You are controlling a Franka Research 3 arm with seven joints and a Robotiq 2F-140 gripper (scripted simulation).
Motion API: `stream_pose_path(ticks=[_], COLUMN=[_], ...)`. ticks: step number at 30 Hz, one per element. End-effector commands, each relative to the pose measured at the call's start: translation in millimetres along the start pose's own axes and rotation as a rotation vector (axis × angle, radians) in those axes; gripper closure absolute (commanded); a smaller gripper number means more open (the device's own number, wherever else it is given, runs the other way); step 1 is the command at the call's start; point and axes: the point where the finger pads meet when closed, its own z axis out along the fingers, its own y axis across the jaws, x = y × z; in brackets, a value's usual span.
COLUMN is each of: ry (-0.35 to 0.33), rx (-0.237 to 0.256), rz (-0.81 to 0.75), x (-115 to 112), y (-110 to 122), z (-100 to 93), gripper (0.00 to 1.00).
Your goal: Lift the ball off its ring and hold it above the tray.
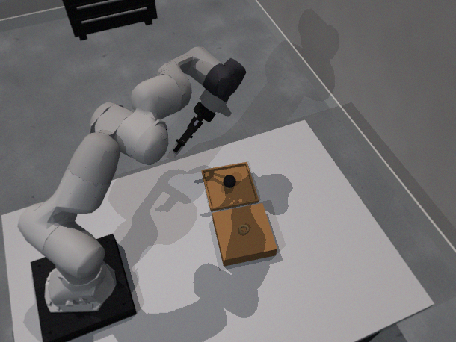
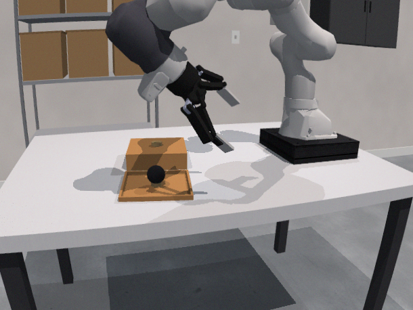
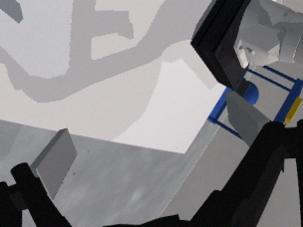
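The black ball (image 1: 229,181) lies on its ring in the shallow orange tray (image 1: 232,188); it also shows in the exterior view (image 2: 156,174). The higher orange stand (image 1: 244,233) with the empty ring (image 1: 244,228) stands right beside the tray. My gripper (image 2: 228,122) is open and empty. It hangs tilted in the air, above the table and to the base side of the tray and stand, well apart from the ball. From above, the gripper (image 1: 183,140) sits over the table's back edge. In the wrist view the fingers frame bare table and floor; the ball is out of sight there.
My black base plate (image 1: 82,287) is fixed at one table corner (image 2: 309,143). A shelf with cardboard boxes (image 2: 64,51) stands behind the table. A black cabinet (image 1: 108,15) stands on the floor beyond.
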Motion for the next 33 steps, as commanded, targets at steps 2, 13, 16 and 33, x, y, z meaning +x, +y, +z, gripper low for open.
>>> stream_pose_path(ticks=[2, 13, 16, 33], ry=[0.079, 0.215, 0.253, 0.459], rx=[0.086, 0.171, 0.195, 0.334], rz=[-0.143, -0.25, -0.279, -0.439], x=[22.6, 58.6, 68.3, 123.3], y=[-10.2, -13.8, -14.6, -20.0], z=[-8.5, -23.7, -27.6, -48.3], gripper=[0.0, 0.0, 0.0, 0.0])
